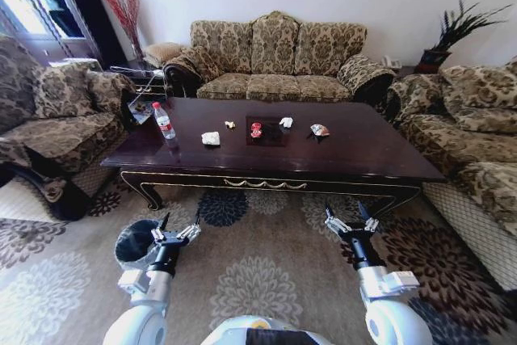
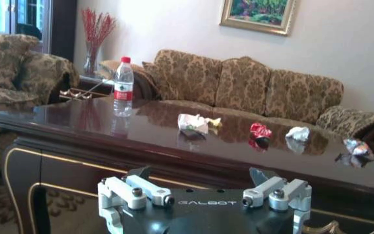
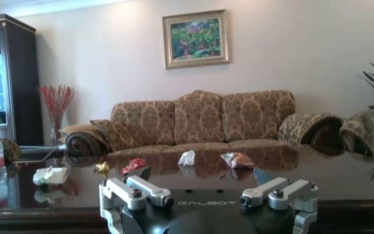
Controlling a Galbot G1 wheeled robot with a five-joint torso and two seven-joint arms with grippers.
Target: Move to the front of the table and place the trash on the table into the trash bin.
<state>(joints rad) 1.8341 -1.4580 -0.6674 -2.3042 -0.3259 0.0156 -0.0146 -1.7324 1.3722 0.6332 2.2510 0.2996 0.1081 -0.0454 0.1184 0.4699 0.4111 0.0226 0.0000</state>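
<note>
Trash lies scattered across the middle of the glossy dark reddish-brown coffee surface [image 1: 355, 159]: a clear plastic bottle with a red label [image 1: 164, 120] standing upright near the left end, then a white crumpled paper wad [image 1: 211, 138], a tiny yellowish scrap [image 1: 230, 124], a red crumpled wrapper [image 1: 256, 129], a second white paper wad [image 1: 286, 122] and a multicoloured wrapper [image 1: 320, 130], all apart from one another.

The paper and wrappers look feather-light and soft; they should crush under a pinch, so closing straight down over the bulk of each wad seems safest, as a glancing touch could skate them over the polished top. The yellowish scrap is too small to judge well. The bottle is stiff, smooth and likely slippery, heavier if liquid remains; its labelled middle offers the best hold.

Both arms hang low over the patterned carpet, short of the front edge. The left tool [image 1: 179, 225] has its fingers spread and holds nothing, just beside the small round bin lined with a black bag [image 1: 134, 242]. The right tool [image 1: 350, 217] is likewise spread and empty.
</note>
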